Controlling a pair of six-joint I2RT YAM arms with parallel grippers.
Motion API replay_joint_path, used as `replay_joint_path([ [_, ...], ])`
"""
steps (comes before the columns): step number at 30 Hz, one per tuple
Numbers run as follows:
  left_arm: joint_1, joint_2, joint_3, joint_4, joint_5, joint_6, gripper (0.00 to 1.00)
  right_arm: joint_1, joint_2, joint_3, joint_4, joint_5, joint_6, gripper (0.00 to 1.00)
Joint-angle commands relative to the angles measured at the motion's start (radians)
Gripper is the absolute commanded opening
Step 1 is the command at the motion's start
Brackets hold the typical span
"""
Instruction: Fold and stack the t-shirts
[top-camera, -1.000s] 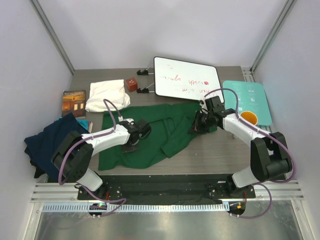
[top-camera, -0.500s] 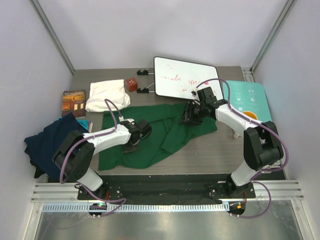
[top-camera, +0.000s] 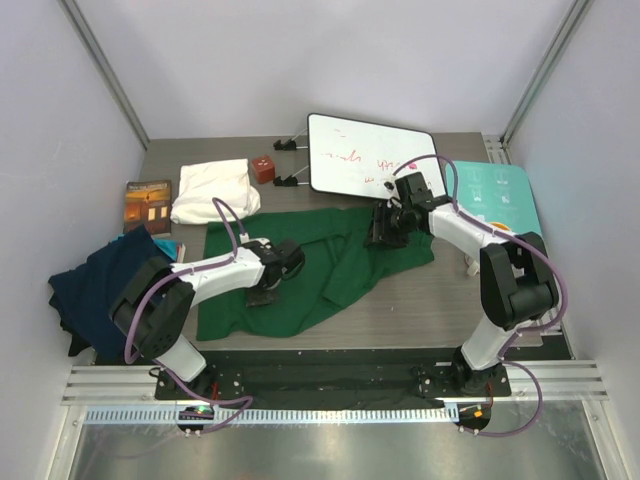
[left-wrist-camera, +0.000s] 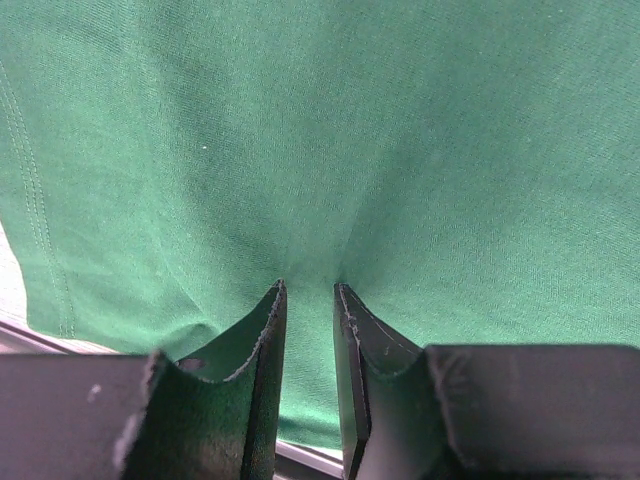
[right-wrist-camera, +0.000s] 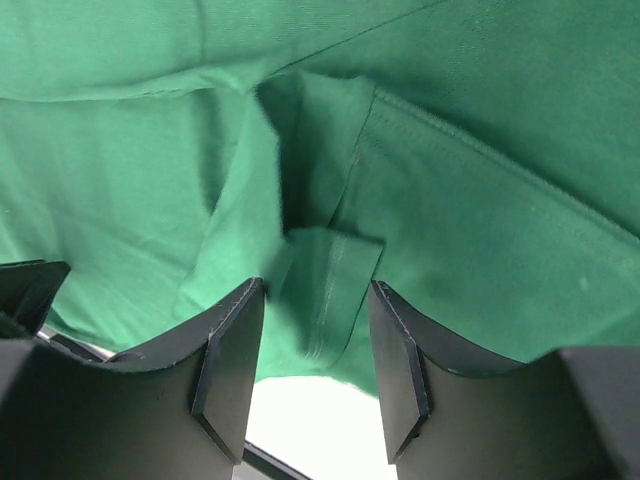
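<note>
Green t-shirt (top-camera: 310, 285) is lying spread and rumpled across mid-table, between both arms. Navy t-shirt (top-camera: 90, 285) is hanging bunched off the near left edge. Cream t-shirt (top-camera: 212, 190) is sitting folded at far left.

Left claw (left-wrist-camera: 309, 290) is pressing on the green cloth's left half, jaws nearly closed, pinching nothing. Right claw (right-wrist-camera: 315, 290) is standing part open, straddling a folded sleeve hem at the far right, not clamping.

Judging the cloth light, limp and draping: taking it by hems or corners should work best.
</note>
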Motion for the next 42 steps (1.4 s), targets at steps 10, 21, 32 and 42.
replay_joint_path([
  [10,-0.006,0.008,0.016,-0.005,-0.013,0.006,0.26,0.019,0.113,0.068,0.025,-0.074,-0.017,0.52],
  [21,-0.013,0.020,-0.001,0.001,-0.015,-0.001,0.26,0.031,0.133,0.051,-0.002,0.013,-0.037,0.52],
  [32,-0.019,0.033,-0.009,0.016,-0.004,-0.009,0.25,0.028,0.110,-0.042,0.021,0.089,-0.009,0.24],
  [42,-0.024,0.037,-0.017,0.019,-0.004,-0.010,0.26,0.030,-0.026,-0.019,0.019,0.052,0.012,0.01],
])
